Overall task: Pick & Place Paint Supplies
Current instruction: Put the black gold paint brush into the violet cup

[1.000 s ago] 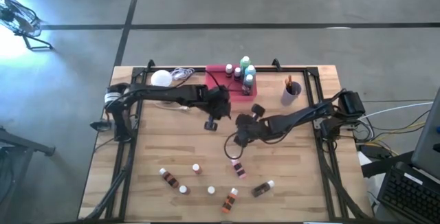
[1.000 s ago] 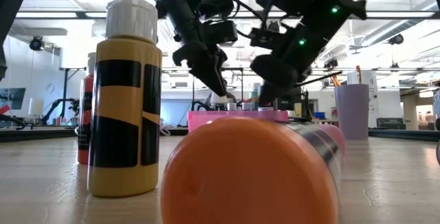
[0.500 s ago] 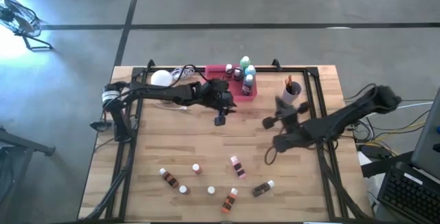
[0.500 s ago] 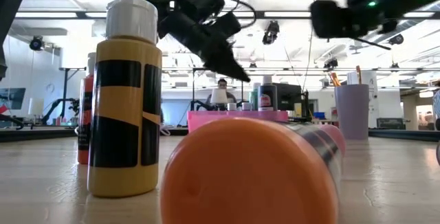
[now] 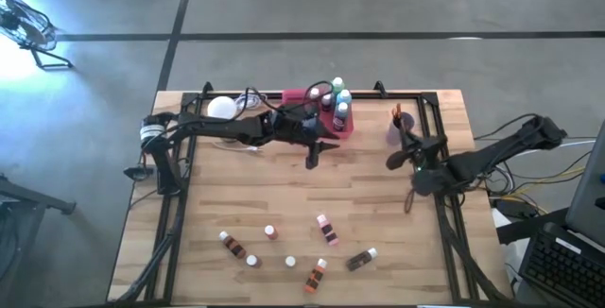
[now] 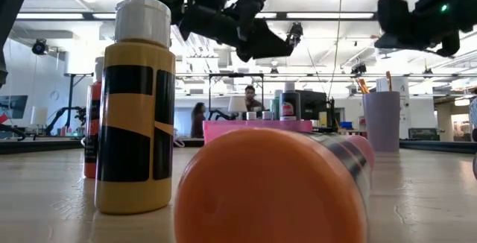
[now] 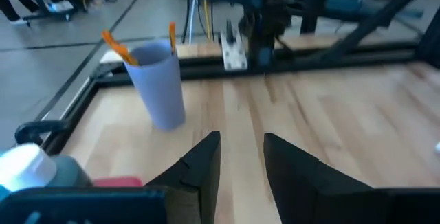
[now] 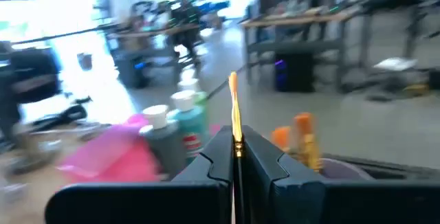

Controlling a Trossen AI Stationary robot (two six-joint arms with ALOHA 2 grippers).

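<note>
Pinching a thin paintbrush (image 8: pixel 234 114), seemingly, right gripper (image 8: pixel 236 157); left gripper (image 7: pixel 240 157) slightly parted.

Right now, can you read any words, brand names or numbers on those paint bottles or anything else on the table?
No text is readable.
Yellow bottle: only black bands, no words visible.
Teal bottle: a red label mark, too blurred to read.
Purple cup: plain, no print.

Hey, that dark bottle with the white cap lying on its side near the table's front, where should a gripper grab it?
Grip the dark white-capped bottle across its round body, mid-length, coming straight down. It lies flat and diagonal, so turn the fingers crosswise to its length. The open left gripper is free; the right gripper holds a thin paintbrush.
</note>
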